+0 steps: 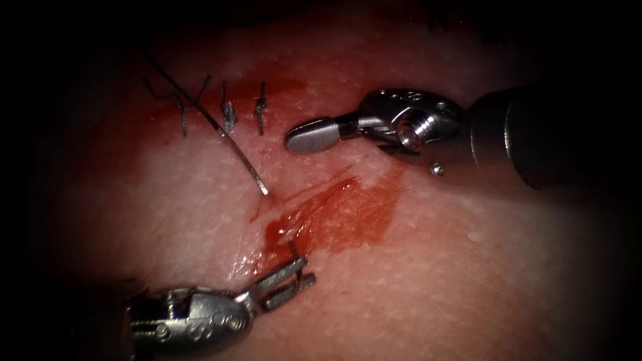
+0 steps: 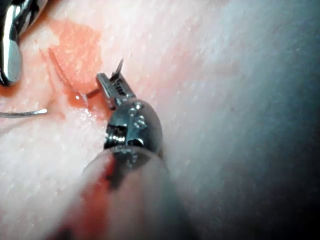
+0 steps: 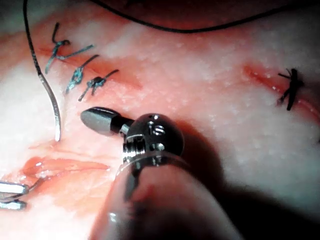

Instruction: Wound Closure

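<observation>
Endoscope view: curved steel needle [image 1: 234, 144] runs through the tissue at the cut, its far end obscured among knots; left tool [image 1: 294, 275] released and empty, right tool [image 1: 314, 136] clenched, empty.

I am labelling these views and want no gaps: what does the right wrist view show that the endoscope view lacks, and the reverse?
The right wrist view adds another knotted stitch, apart from the rest, and a long dark thread crossing the tissue. The endoscope view adds the left tool's wrist, behind its open, empty jaws. Shared: three knotted stitches, the needle running unheld through the tissue at the cut, the red fluid, and the right tool, jaws shut, holding nothing.
</observation>
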Robot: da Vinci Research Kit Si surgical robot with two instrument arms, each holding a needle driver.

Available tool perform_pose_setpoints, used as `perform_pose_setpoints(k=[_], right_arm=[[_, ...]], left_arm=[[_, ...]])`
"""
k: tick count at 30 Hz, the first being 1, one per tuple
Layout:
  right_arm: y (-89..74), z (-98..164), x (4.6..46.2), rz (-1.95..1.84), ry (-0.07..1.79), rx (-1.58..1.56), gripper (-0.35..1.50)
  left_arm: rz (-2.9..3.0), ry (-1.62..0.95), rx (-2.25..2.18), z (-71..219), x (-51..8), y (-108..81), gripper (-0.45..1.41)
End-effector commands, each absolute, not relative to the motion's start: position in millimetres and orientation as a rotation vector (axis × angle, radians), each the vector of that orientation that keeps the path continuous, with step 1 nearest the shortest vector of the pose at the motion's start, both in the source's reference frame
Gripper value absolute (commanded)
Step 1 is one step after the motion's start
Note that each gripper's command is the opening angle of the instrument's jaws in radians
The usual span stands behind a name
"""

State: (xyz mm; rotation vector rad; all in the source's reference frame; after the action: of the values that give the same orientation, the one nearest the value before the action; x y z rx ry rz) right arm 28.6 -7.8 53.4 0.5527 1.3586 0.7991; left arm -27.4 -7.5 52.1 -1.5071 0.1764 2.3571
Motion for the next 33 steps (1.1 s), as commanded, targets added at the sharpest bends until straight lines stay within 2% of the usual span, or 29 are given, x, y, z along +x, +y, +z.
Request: perform_pose_setpoints(k=[1, 2, 6, 7, 8, 15, 18, 21, 27, 30, 33], right_arm=[[-7.6, 54.3, 28.7, 0.74, 1.387, 0.542, -0.35], [-7.3, 54.3, 28.4, 0.724, 1.396, 0.555, -0.35], [-7.1, 54.2, 27.8, 0.663, 1.391, 0.511, -0.33], [-7.3, 54.2, 27.7, 0.661, 1.388, 0.512, -0.04], [-7.4, 54.1, 27.7, 0.653, 1.387, 0.509, 0.07], [-8.0, 54.0, 27.6, 0.627, 1.336, 0.518, 0.6], [-8.2, 53.9, 27.5, 0.623, 1.334, 0.52, 0.58], [-8.8, 53.9, 27.4, 0.606, 1.339, 0.534, 0.41], [-10.3, 54.3, 27.0, 0.597, 1.332, 0.567, 0.33], [-10.6, 54.3, 26.5, 0.6, 1.329, 0.578, 0.28], [-10.5, 54.1, 25.7, 0.621, 1.321, 0.584, 0.24]], left_arm=[[2.313, 0.119, -1.512, 52.6, -28.1, -8.2, -0.35], [2.263, 0.061, -1.515, 52.3, -28.3, -8.3, -0.41], [2.079, -0.174, -1.548, 51.1, -29.0, -8.4, -0.45], [2.042, -0.215, -1.547, 50.7, -29.1, -8.4, -0.45], [2.015, -0.246, -1.547, 50.4, -29.2, -8.4, -0.45], [1.758, -0.514, -1.489, 47.7, -30.5, -9.0, -0.45], [1.663, -0.594, -1.501, 46.3, -30.8, -9.1, -0.45], [1.542, -0.677, -1.529, 44.7, -31.0, -9.0, -0.45], [1.399, -0.804, -1.6, 40.4, -31.2, -8.2, -0.45], [1.445, -0.783, -1.647, 38.9, -31.0, -7.8, -0.45], [1.546, -0.654, -1.706, 38.1, -30.6, -7.2, -0.45]])
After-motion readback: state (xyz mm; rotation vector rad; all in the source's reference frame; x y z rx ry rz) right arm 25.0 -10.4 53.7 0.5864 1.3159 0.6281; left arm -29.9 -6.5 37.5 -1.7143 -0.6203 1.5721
